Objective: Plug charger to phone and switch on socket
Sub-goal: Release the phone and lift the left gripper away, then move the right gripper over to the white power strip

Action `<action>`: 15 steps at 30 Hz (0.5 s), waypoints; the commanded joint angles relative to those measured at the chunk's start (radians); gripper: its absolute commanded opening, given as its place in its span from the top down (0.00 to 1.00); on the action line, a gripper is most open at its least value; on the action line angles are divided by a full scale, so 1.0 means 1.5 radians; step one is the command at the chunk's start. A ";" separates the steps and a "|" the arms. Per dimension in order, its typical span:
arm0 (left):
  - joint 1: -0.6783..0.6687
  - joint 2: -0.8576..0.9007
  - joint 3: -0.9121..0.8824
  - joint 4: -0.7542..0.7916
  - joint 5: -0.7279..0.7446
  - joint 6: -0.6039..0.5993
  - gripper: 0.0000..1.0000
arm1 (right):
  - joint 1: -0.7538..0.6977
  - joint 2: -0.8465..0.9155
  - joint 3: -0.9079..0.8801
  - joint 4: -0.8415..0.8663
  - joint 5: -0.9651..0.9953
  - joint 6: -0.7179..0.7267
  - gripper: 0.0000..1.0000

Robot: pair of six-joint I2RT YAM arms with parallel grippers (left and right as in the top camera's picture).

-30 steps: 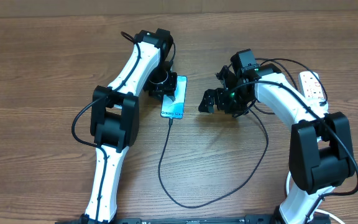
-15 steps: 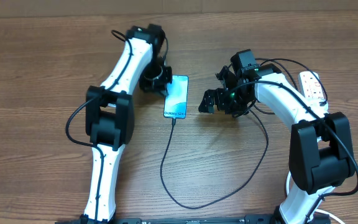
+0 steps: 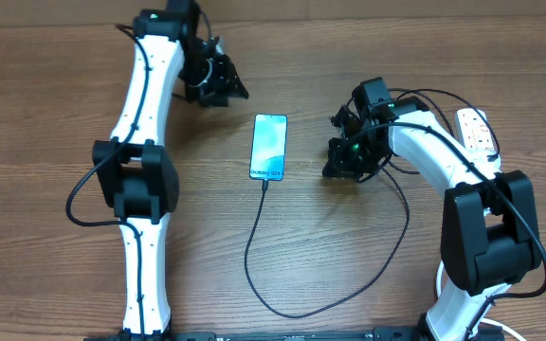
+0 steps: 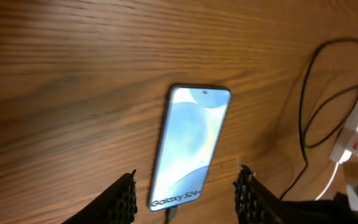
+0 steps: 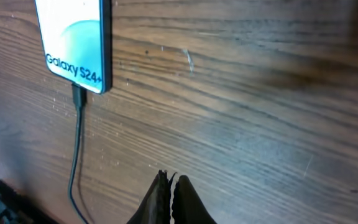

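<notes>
Progress, from overhead: phone [image 3: 268, 147] lies flat, with the charger [image 3: 247, 251] seated in its lower edge, so I judge the plugging done. The socket [image 3: 477, 129] sits far right, and its switch looks like what is left to do. My left gripper [image 3: 227, 88] hangs well apart from the phone, my right gripper [image 3: 334, 163] nearer it. Left wrist: jaws apart, empty; "Galaxy S24+" is readable. Right wrist: fingers pressed together on nothing; the same "Galaxy S24+" lettering shows.

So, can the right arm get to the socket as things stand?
Probably yes: the socket lies in the open beside that arm, and its fingers are shut on nothing. It must fold back, though.
</notes>
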 commanded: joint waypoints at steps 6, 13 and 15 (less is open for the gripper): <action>0.005 -0.013 0.001 -0.017 -0.098 0.012 0.32 | -0.003 -0.069 0.084 -0.055 0.009 0.026 0.96; 0.005 -0.013 0.001 -0.016 -0.105 0.012 0.00 | -0.042 -0.147 0.093 -0.145 0.061 0.029 0.96; 0.005 -0.013 0.001 -0.016 -0.105 0.012 0.00 | -0.062 -0.175 0.093 -0.166 0.075 0.029 0.96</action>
